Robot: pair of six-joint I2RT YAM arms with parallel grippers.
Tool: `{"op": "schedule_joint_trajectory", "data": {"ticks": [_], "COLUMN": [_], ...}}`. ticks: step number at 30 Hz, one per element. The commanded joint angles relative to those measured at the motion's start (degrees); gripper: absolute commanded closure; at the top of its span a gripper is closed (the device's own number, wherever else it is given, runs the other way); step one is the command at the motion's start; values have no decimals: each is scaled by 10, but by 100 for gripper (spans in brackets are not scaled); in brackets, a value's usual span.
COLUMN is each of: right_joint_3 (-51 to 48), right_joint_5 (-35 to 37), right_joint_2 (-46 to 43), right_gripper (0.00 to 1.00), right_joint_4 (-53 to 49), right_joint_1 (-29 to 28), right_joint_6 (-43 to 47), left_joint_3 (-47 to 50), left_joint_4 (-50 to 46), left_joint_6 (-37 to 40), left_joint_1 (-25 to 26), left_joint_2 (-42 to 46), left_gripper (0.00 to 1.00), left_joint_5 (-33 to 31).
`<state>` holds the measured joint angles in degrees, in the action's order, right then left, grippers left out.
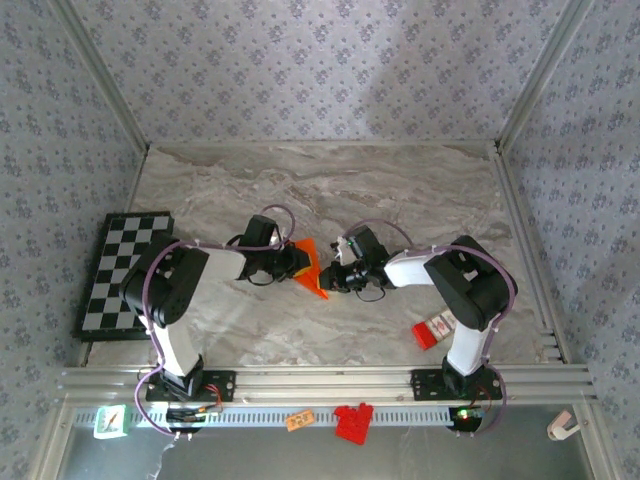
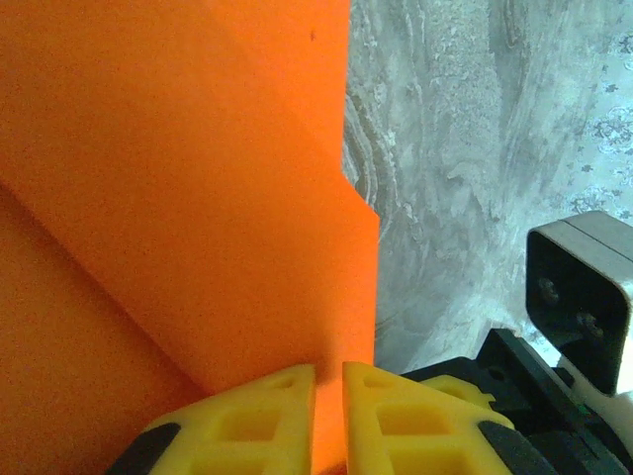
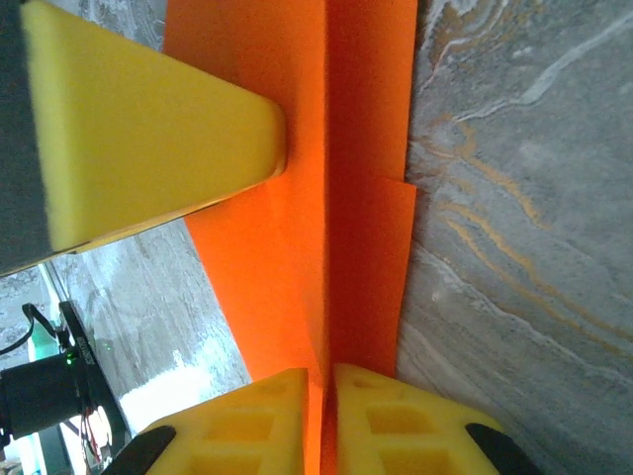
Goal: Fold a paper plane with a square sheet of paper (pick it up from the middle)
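The square sheet of paper (image 1: 311, 264) is bright orange and folded into a narrow pointed plane shape with a centre crease. It lies on the marble table, between both arms. My left gripper (image 1: 299, 261) comes in from the left and is shut on it. In the left wrist view the paper (image 2: 198, 198) runs down between the yellow fingertips (image 2: 267, 416). My right gripper (image 1: 329, 277) comes in from the right and is shut on the crease (image 3: 326, 247). The left gripper's yellow finger (image 3: 148, 129) shows pressed on the paper's far side.
A black-and-white checkerboard (image 1: 125, 275) lies at the table's left edge. A small red-and-white box (image 1: 437, 328) sits near the right arm's base. Red blocks (image 1: 353, 420) and a small orange tag (image 1: 299, 420) rest on the front rail. Patterned walls close three sides.
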<state>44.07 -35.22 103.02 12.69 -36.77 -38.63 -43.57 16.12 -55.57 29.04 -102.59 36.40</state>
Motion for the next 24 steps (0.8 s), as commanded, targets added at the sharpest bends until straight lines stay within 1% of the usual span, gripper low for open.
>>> {"op": "schedule_joint_trajectory", "data": {"ticks": [1,15,24], "right_joint_3": [-8,-3,4], "right_joint_5": [18,14,16], "right_joint_2": [15,25,34], "right_gripper": [83,80,82], "right_joint_4": [-48,-50,-64], "right_joint_1": [5,4,1], "right_joint_6": [-1,-3,3], "left_joint_3": [-17,-22,-25], "left_joint_4": [-1,2,4], "left_joint_6": [2,10,12], "left_joint_1": [3,4,4], "left_joint_2": [-10,-12,-13], "left_gripper": [84,83,82], "left_joint_5": [11,24,27]}}
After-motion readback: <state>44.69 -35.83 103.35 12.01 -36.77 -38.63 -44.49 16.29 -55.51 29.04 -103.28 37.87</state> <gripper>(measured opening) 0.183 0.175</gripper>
